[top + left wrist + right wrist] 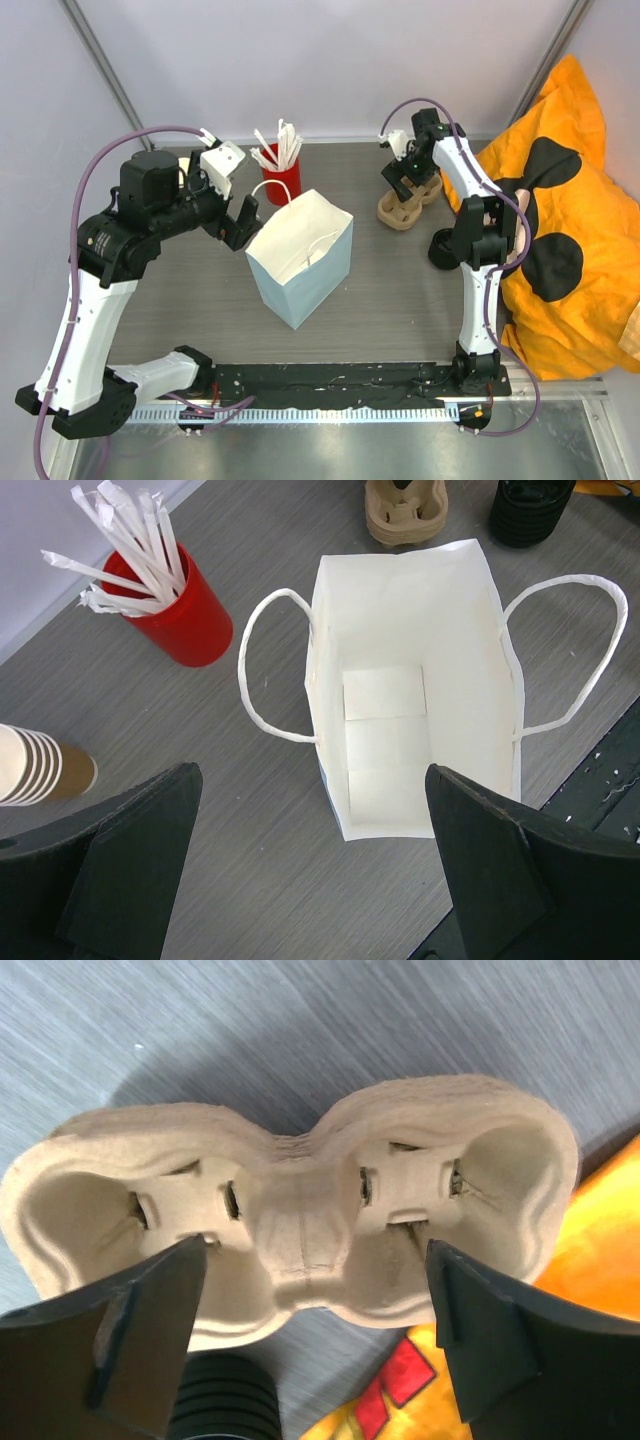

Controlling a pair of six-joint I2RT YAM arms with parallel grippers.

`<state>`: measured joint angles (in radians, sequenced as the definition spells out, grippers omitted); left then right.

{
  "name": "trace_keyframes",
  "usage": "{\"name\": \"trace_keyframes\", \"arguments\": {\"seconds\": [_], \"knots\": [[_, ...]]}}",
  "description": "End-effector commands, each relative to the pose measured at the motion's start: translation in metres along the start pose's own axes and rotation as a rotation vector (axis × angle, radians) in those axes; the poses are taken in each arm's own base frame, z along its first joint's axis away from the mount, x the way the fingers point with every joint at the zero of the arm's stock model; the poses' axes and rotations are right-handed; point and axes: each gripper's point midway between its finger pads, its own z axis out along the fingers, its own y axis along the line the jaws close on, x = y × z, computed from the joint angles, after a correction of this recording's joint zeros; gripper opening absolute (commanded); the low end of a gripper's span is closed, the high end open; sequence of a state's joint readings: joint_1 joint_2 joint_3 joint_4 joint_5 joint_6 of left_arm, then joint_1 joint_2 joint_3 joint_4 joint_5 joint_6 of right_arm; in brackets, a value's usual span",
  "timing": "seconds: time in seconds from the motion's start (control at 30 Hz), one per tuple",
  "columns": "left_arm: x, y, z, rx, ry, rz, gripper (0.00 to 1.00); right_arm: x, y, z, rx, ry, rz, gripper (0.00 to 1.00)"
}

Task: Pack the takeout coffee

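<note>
Bag (285, 280): light blue paper, white inside, two handles, standing open mid-desk (400, 300). Nothing inside, just the folded base. My left claw (310, 771) hangs over its mouth, spread wide and carrying nothing.

Carrier (295, 1175): moulded pulp, two wells, both empty, near the far right corner. The layered edges suggest several are nested. My right claw (315, 1246) is released, fingers wide either side of the near rim and gripping nothing.

Red cup (195, 630): at the far edge behind the bag, stuffed with white sticks (130, 540). Not mine to move.

Black stack (530, 510): just beside the carrier, probably lids. I can't see inside it.

Cup (45, 770): tan kraft, toward the far left corner, left of the red cup. It only shows at the edge of my left wrist view; in the top view my left arm hides it. I count several white rims, so it looks like a nested stack rather than one cup. It's probably upright, but the lens skew leaves that unsure, and I can't see any contents.

Handling, my read:
- Very light, with a thin wall that dents or ovalises under a hard squeeze.
- Kraft has a decent bite, so slip risk is low.
- The rolled rim is the stiffest part. I'd grip across the body just under it and close gently.
- The main risk is nested cups coming up together or separating mid-lift.
- The tapered body could slide down through a loose grip.
</note>
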<state>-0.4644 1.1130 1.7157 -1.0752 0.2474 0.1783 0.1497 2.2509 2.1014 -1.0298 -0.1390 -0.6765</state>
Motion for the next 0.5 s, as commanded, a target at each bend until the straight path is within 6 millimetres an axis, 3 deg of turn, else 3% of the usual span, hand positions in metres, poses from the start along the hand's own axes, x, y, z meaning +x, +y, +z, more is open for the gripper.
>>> {"name": "trace_keyframes", "arguments": {"seconds": [0.0, 0.1, 0.33, 0.47], "knots": [[-0.009, -0.003, -0.006, 0.009, -0.039, -0.008, 1.00, -0.017, -0.005, -0.017, 0.049, -0.061, 0.017, 1.00], [-0.009, -0.003, -0.006, 0.009, -0.039, -0.007, 1.00, -0.015, -0.002, -0.016, 0.037, -0.060, 0.016, 0.96], [-0.009, -0.003, -0.006, 0.010, -0.041, -0.008, 1.00, -0.009, 0.006, -0.006, -0.009, -0.051, 0.010, 0.65], [-0.008, -0.003, -0.006, 0.008, -0.037, -0.006, 1.00, -0.006, 0.008, -0.002, -0.019, -0.044, 0.013, 0.54]]}}
